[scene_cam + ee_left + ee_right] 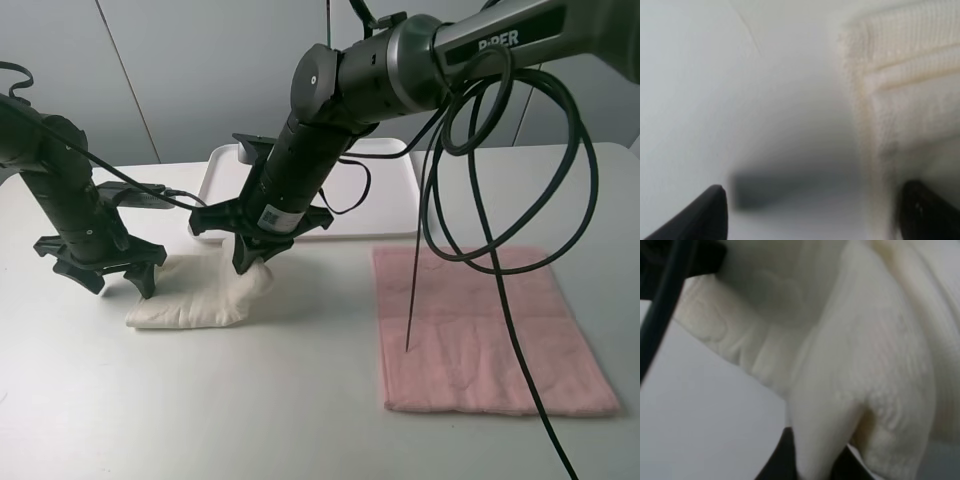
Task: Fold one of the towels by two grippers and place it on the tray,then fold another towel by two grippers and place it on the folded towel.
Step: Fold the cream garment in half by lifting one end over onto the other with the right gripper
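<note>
A cream-white towel, folded, lies on the table left of centre. My right gripper reaches across the middle and is shut on the towel's right end, pulling it up a little. In the right wrist view, the towel bunches between the dark fingers. My left gripper is open at the towel's left end, low over the table. In the left wrist view, one fingertip is over bare table and the other sits at the towel's edge. A pink towel lies flat at the right. The white tray is behind.
Black cables hang from the right arm over the pink towel, with one loose end touching it. The right arm crosses above the tray's left part. The grey table runs toward the front edge.
</note>
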